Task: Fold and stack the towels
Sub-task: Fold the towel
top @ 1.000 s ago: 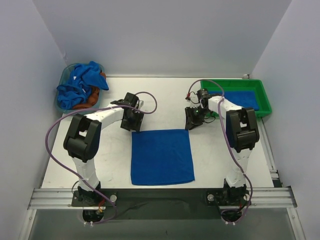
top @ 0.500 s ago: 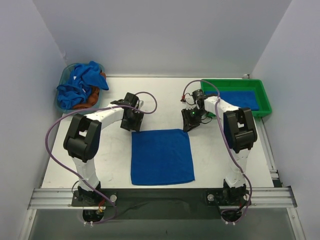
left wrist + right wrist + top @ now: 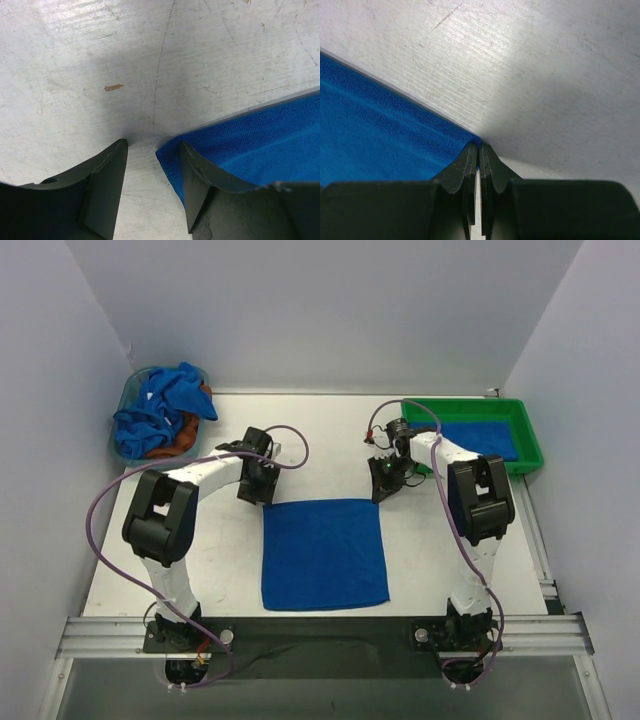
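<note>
— Where is the towel (image 3: 324, 553)?

— Flat on the desk (image 3: 200, 560), spread out as a blue square in the middle, its near side close to the near edge, between the two arms.

— And the left gripper (image 3: 260, 492)?

— Low over the towel's far left corner. In its wrist view the fingers (image 3: 107, 185) stand apart with a clear gap and bare desk between them. The tip of the corner reaches into that gap beside one finger, and the cloth runs on under it. The other finger is off the cloth.

— Is it holding anything?

— No, nothing is pinched.

— The right gripper (image 3: 383, 487)?

— At the far right corner of the same towel. Its fingers (image 3: 465, 170) are drawn together to a thin slit, and the point of the corner meets their tips. I cannot tell whether any cloth is caught between them.

— What else is on the desk?

— A green tray (image 3: 528, 440) sits in the far right corner with a folded towel (image 3: 480, 438) lying flat inside it. A basket (image 3: 128, 400) sits at the far left corner, filled with a heap of towels (image 3: 160, 410), blue and crumpled. Both are well apart from the spread towel.
</note>
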You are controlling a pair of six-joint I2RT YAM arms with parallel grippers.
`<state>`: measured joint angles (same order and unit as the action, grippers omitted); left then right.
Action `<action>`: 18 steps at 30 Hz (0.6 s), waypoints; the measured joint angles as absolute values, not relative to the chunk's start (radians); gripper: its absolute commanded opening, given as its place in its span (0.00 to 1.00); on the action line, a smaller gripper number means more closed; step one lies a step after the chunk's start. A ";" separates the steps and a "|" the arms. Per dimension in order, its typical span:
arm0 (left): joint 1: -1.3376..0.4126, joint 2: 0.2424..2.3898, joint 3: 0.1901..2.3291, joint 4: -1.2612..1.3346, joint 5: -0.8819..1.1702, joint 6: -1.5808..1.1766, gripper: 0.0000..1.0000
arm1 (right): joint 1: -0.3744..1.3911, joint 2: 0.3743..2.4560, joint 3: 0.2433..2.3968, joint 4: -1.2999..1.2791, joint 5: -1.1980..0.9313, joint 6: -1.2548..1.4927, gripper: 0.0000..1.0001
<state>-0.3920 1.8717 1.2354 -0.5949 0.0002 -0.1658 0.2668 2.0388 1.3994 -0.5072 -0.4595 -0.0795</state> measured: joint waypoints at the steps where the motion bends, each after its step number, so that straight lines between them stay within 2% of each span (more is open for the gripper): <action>1: -0.392 1.872 1.235 -0.595 0.001 -0.164 0.55 | 0.267 2.039 1.400 -0.508 -0.459 -0.080 0.00; 13: -0.390 1.855 1.214 -0.591 0.031 -0.152 0.54 | 0.268 2.038 1.400 -0.508 -0.457 -0.080 0.00; 17: -0.390 1.855 1.213 -0.591 0.037 -0.153 0.43 | 0.269 2.038 1.400 -0.508 -0.454 -0.080 0.00; 18: -0.390 1.855 1.212 -0.591 0.039 -0.153 0.34 | 0.270 2.038 1.401 -0.508 -0.453 -0.080 0.00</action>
<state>-0.3897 1.8549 1.2121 -0.5907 0.0391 -0.1532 0.2699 2.0384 1.4006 -0.5079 -0.4526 -0.0803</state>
